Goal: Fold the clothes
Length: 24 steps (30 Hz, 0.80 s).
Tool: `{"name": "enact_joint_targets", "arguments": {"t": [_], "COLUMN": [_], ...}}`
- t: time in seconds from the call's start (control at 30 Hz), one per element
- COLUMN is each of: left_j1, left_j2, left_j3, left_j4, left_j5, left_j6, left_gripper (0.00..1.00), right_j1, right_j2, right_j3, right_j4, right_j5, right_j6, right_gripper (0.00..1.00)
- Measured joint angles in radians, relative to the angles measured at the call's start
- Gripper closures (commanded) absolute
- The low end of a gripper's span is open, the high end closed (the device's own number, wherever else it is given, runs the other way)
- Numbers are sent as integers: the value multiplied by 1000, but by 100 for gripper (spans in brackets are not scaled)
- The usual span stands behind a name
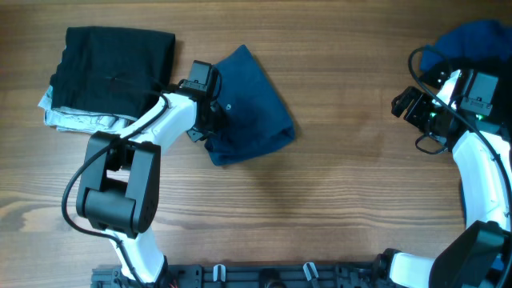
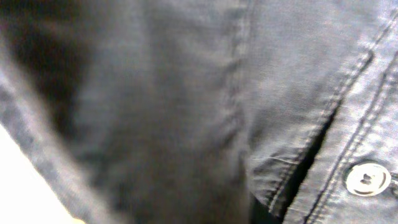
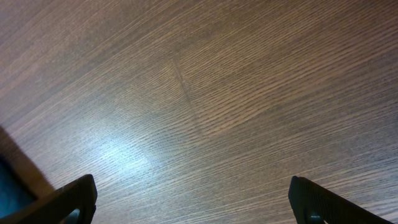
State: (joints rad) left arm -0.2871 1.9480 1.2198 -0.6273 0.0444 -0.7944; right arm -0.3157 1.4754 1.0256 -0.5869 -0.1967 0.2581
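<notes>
Black garment (image 1: 116,68): folded into a neat square at the far left corner of the table (image 1: 336,200), the robot's side taken as near.
Pale patterned garment (image 1: 76,120): lies under the black one, showing only as a strip along its near and left edges.
Left arm (image 1: 152,120): reaches from the near edge up toward the far left, its white link passing just beside the near right corner of the black square.
Left gripper (image 1: 210,112): pressed against the left edge of the navy trousers (image 1: 252,108). Cloth fills the whole wrist view and hides the fingers, so I cannot tell whether the jaws are shut on the fabric.
Navy trousers, place: a folded, roughly diamond-shaped bundle left of the table's middle, nearer the far edge, just right of the black square.
Navy trousers, close up (image 2: 186,93): blurred denim-like weave with stitched seams and a dark opening.
Button (image 2: 367,178): small, pale, at the lower right of the left wrist view.
Right gripper (image 1: 404,106): above bare wood near the right edge. Its jaws stand wide apart with nothing between them.
Fingertips (image 3: 74,196): dark, in the lower corners of the right wrist view.
Royal blue garment (image 1: 472,40): heaped at the far right corner, partly behind the right arm.
</notes>
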Motion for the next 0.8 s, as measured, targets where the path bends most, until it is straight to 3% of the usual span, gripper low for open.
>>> {"name": "enact_joint_targets", "arguments": {"t": [0.13,0.4,0.8], "left_j1": [0,-1,-1], "left_j2": [0,-2,-114], "left_j3": [3,5,4], "left_j4": [3,4,114], "left_j5": [8,10,-47], "left_j6": [0,52,289], "left_gripper": [96,96,96], "right_j1": [0,0,0], "right_j2": [0,0,0], "right_j3": [0,0,0], "right_j4": [0,0,0], "right_j5": [0,0,0], "right_j6": [0,0,0], "right_gripper": [0,0,0]}}
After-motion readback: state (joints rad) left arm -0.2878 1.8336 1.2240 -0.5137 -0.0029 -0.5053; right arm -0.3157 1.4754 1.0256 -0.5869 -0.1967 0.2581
